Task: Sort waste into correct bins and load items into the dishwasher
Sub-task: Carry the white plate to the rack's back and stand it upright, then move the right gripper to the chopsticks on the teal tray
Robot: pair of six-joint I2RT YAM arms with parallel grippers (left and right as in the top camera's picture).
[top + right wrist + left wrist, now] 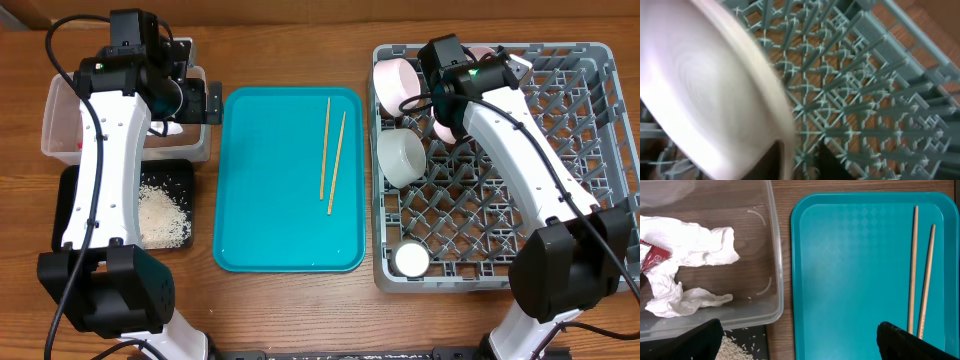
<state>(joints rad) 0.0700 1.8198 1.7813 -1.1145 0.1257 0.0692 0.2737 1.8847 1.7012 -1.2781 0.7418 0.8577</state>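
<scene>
My left gripper is open and empty, hovering over the gap between the clear tub and the teal tray. The tub holds crumpled white tissue and a red wrapper. Loose rice lies in the black tray. Two chopsticks lie on the teal tray. My right gripper is shut on the rim of a pink bowl, held over the grey dish rack.
The teal serving tray lies between the bins and the rack. In the rack's left side are a white bowl on its side, another bowl and a small cup.
</scene>
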